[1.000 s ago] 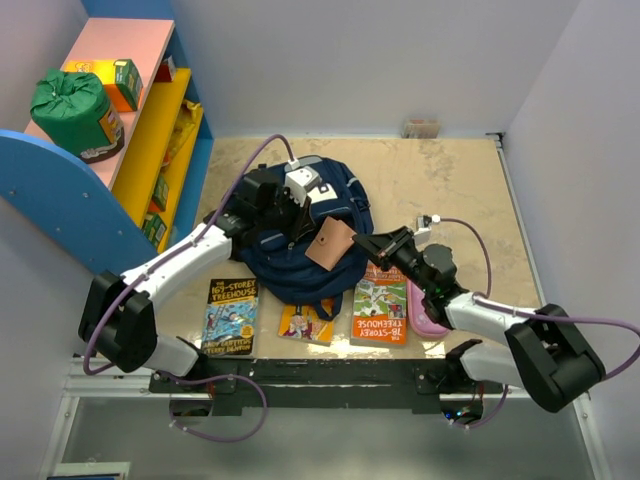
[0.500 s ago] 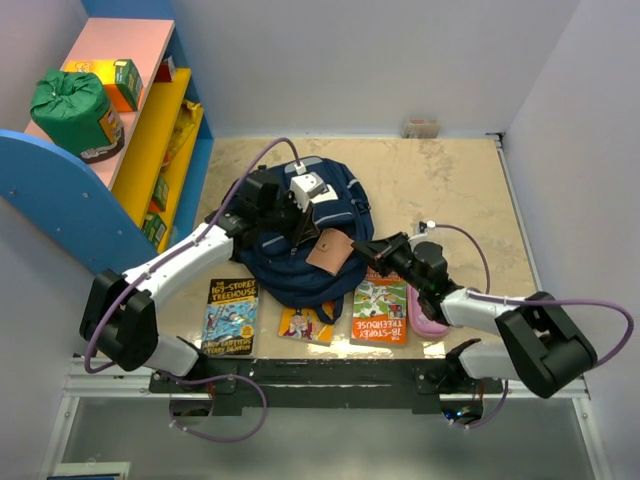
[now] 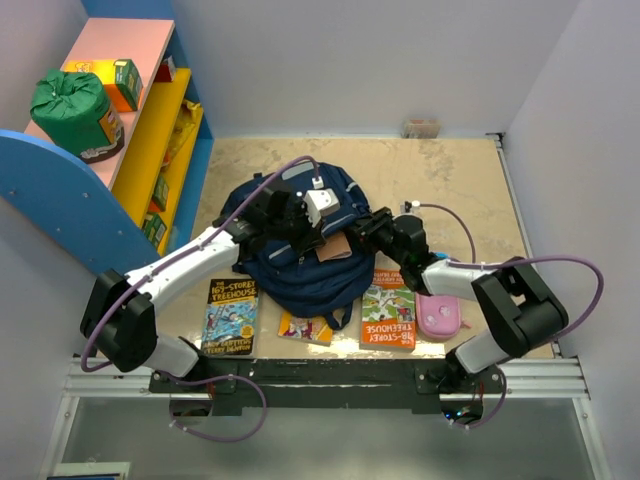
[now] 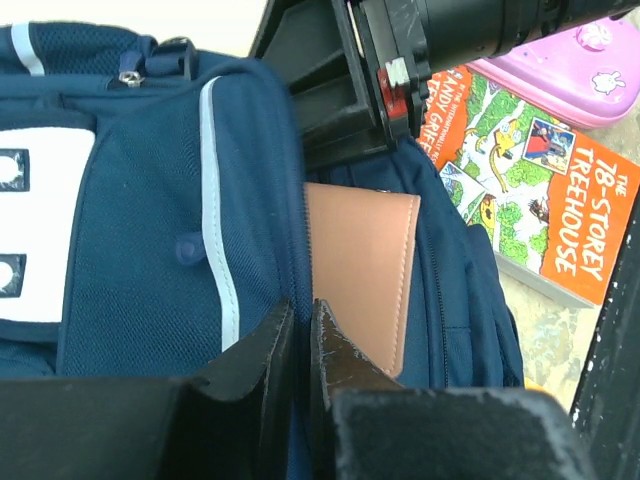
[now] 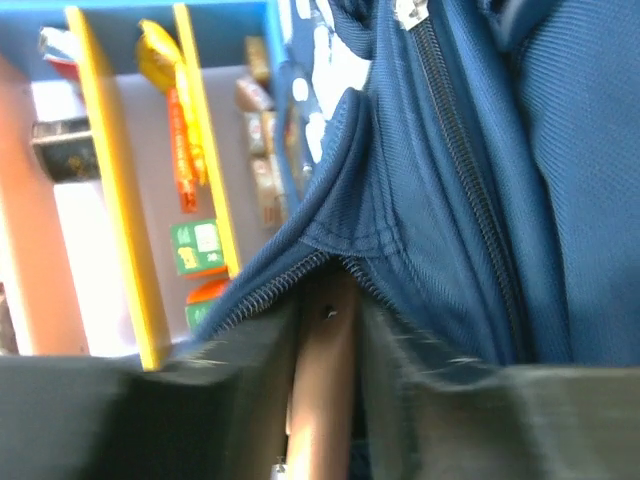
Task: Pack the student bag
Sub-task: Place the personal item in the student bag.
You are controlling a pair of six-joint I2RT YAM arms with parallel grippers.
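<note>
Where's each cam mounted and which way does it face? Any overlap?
Top external: above and behind the bases, looking down on the table; both arms show, meeting at the student bag.
Left wrist: on the left arm, looking along the left gripper at the bag's pocket, the tan wallet and the right gripper.
Right wrist: on the right arm, looking past its own fingers, wallet between them, into the bag towards the shelf.
Shared: both wrist views show wallet and bag.
</note>
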